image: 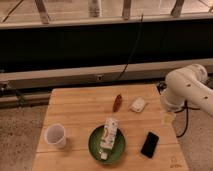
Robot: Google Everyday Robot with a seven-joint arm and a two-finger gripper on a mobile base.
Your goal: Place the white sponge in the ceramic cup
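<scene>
Sponge [138,104] lies flat near the far right corner of the tabletop [80,107], apart from everything else. Cup [55,135] stands upright near the front left corner, well apart from the sponge. Gripper [167,118] hangs at the right edge, near the sponge, under the white arm [187,87]; open or closed: cannot tell. Risks, as judged. (1) The pad looks soft, so a shallow or off-centre grasp may squash it out or push it toward the far edge. (2) A brown oblong item [117,102] lies near the sponge on its left, and a wide approach could knock it. (3) The carry runs diagonally across the table, and the carton [109,134] on the green plate [95,150] lies roughly in that line; a low pass could knock it. (4) The cup sits close to the left edge, so a bump on the rim could tip it or shove it off. (5) Released flat, the sponge may bridge the rim instead of dropping in.
</scene>
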